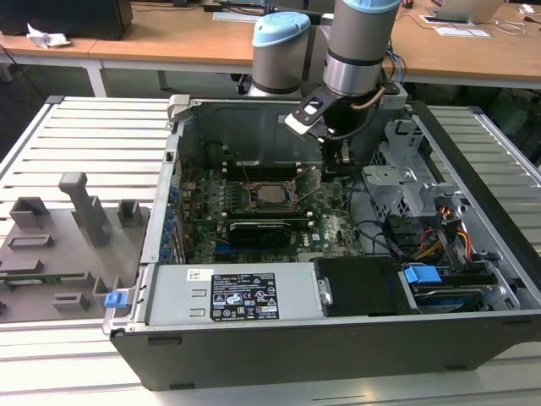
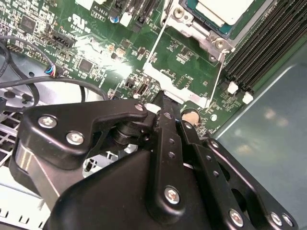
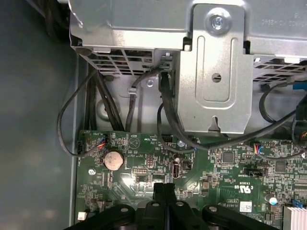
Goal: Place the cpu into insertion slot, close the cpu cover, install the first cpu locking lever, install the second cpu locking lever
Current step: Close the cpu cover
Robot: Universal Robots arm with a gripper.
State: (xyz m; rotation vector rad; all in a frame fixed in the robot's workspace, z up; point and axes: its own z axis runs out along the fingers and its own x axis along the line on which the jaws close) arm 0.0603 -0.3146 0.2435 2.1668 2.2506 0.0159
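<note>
The cpu (image 1: 269,193) lies flat in its socket in the middle of the green motherboard (image 1: 334,227), its silvery top showing; the second wrist view shows the cpu (image 2: 224,7) too. The grey cpu cover (image 2: 204,34) stands open, raised off the chip. Two thin wire levers (image 2: 159,36) run out from the socket's corners, one lever (image 1: 308,186) slanting up toward the arm. My gripper (image 1: 339,161) hangs over the board toward the exterior view's right of the socket. In both wrist views its black fingers (image 3: 164,188) are pressed together, shut, with nothing visible between them, the gripper (image 2: 163,101) just above the board.
A metal drive cage (image 3: 218,72) with black cables (image 3: 168,120) stands beyond the board edge. A coin battery (image 3: 114,159) sits near the fingertips. A long black card (image 1: 262,228), the power supply (image 1: 237,292) and the case walls (image 1: 182,118) hem in the socket. Grey fixtures (image 1: 80,207) stand outside.
</note>
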